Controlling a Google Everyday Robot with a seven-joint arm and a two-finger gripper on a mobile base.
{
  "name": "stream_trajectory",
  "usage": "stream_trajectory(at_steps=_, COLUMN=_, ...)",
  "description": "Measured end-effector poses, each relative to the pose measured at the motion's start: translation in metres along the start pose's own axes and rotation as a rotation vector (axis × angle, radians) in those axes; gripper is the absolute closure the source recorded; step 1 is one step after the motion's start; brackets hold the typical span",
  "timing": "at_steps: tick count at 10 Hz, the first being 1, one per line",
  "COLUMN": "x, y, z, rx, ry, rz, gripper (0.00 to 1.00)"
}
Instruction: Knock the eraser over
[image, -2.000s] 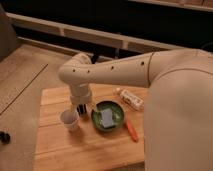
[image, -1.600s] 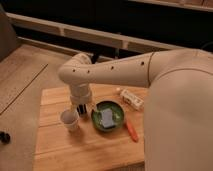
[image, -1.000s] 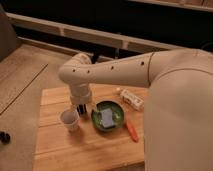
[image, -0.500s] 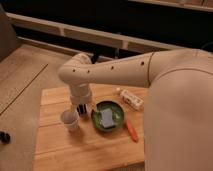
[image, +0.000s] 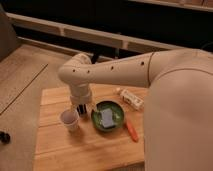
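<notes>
My gripper (image: 84, 109) hangs straight down from the white arm (image: 115, 75) over the wooden table (image: 65, 150). It sits just right of a white cup (image: 69, 119) and just left of a green bowl (image: 107, 116). A white oblong thing (image: 131, 98) that may be the eraser lies flat at the back right, well apart from the gripper. I cannot pick out an upright eraser; the wrist may hide what is under it.
The green bowl holds a blue-grey sponge (image: 106, 118). An orange stick-like thing (image: 131, 131) lies right of the bowl. The table's left edge (image: 39, 130) drops to the floor. My own white body (image: 180, 120) fills the right side.
</notes>
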Motion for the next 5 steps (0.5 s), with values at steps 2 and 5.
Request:
stream_trajectory(at_steps=2, x=-0.029, y=-0.003, z=-0.007, rx=0.041, ry=-0.065, rz=-0.04, gripper=0.72)
stream_trajectory(at_steps=5, x=-0.059, y=0.011, z=-0.005, rx=0.038, ry=-0.102, rz=-0.101, gripper=0.98)
